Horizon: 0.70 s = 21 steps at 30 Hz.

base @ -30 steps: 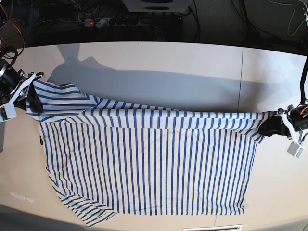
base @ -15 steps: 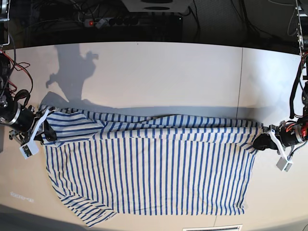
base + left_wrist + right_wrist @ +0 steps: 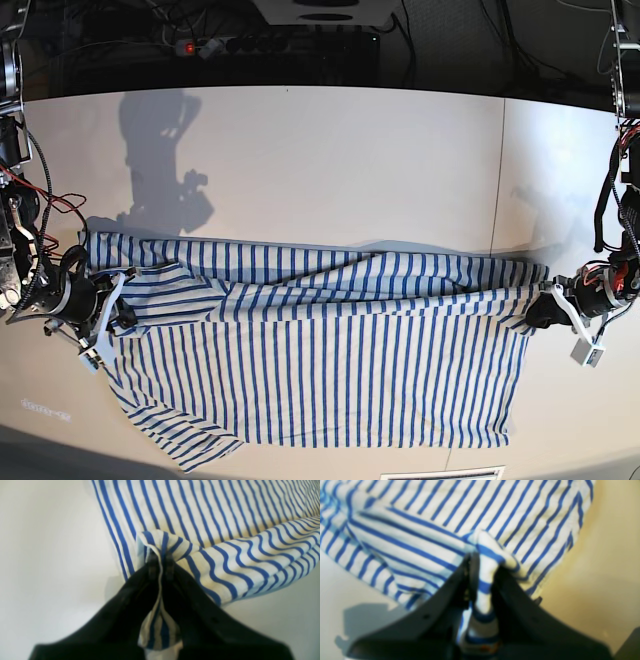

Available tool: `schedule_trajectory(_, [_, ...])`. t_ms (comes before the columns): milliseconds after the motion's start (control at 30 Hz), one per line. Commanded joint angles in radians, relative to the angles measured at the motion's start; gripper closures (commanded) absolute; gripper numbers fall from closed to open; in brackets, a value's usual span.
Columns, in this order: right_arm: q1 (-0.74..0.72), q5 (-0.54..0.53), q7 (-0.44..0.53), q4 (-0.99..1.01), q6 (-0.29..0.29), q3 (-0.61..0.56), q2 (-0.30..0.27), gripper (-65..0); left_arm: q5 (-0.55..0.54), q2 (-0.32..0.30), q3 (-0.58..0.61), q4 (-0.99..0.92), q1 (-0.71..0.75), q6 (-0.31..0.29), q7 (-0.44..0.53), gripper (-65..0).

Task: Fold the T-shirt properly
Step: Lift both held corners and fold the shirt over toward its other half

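The white T-shirt (image 3: 320, 350) with thin blue stripes lies spread across the table, its far edge folded over toward the near side. My left gripper (image 3: 537, 312) at the base view's right is shut on the shirt's edge; in the left wrist view (image 3: 160, 565) a pinch of striped cloth (image 3: 165, 542) sits between the black fingers. My right gripper (image 3: 118, 312) at the base view's left is shut on the shirt's other end; in the right wrist view (image 3: 482, 567) striped cloth (image 3: 492, 552) bunches between its fingers. The dark tag is visible at the shirt's edge, just right of the fingers in the right wrist view.
The white table (image 3: 320, 160) stretches behind the shirt, with a seam (image 3: 497, 170) at the right. A power strip and cables (image 3: 230, 42) lie beyond the far edge. A sleeve (image 3: 190, 448) reaches near the table's front edge.
Both grippers have moved toward the near side and lower, carrying the shirt's far edge over the body. The fold line has shifted nearer and the raised cloth has come down.
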<state>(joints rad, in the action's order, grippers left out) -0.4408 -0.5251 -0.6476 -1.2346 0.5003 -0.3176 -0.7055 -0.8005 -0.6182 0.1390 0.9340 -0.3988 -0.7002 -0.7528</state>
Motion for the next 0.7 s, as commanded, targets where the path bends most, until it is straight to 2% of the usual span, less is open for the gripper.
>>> schedule_trajectory(0, [-0.034, 0.022, 0.021, 0.005, 0.064, 0.002, -0.005, 0.0, -0.003, -0.024, -0.008, 0.006, -0.028, 0.002, 0.034, 0.0])
schedule_trajectory(133, [-0.046, 0.074, 0.070, 0.056, 0.063, 0.000, 0.034, 0.0, 0.009, -0.025, -0.008, 0.000, -0.029, 0.002, 0.054, 0.0])
schedule_trajectory(167, [-0.047, 0.074, 0.076, 0.068, 0.063, 0.000, 0.042, 0.0, 0.010, -0.025, -0.008, 0.000, -0.031, 0.002, 0.060, -4.6])
schedule_trajectory(233, [-0.047, 0.074, 0.080, 0.078, 0.063, 0.000, 0.053, 0.0, 0.010, -0.025, -0.008, 0.000, -0.031, 0.002, 0.077, -19.5])
schedule_trajectory(300, [-0.046, 0.089, 0.080, 0.082, 0.063, 0.000, 0.061, 0.0, 0.008, -0.025, -0.008, 0.000, -0.031, 0.002, 0.076, -31.4])
schedule_trajectory(333, [-0.047, 0.100, 0.084, 0.082, 0.062, 0.000, 0.063, -10.7, 0.008, -0.025, -0.008, 0.000, -0.031, 0.002, 0.077, -34.4])
schedule_trajectory(400, [-0.046, 0.103, 0.096, 0.083, 0.057, 0.000, 0.063, -36.8, 0.005, -0.025, -0.008, 0.000, -0.034, 0.002, 0.077, -35.0])
schedule_trajectory(433, [-0.047, 0.102, 0.103, 0.083, 0.057, 0.000, 0.063, -44.6, 0.005, -0.025, -0.008, 0.001, -0.037, 0.002, 0.082, -35.0])
schedule_trajectory(667, [-0.101, 0.013, 0.114, 0.080, 0.051, 0.018, 0.064, -44.7, -0.020, -0.025, -0.010, 0.001, -0.142, 0.002, 0.079, -35.0])
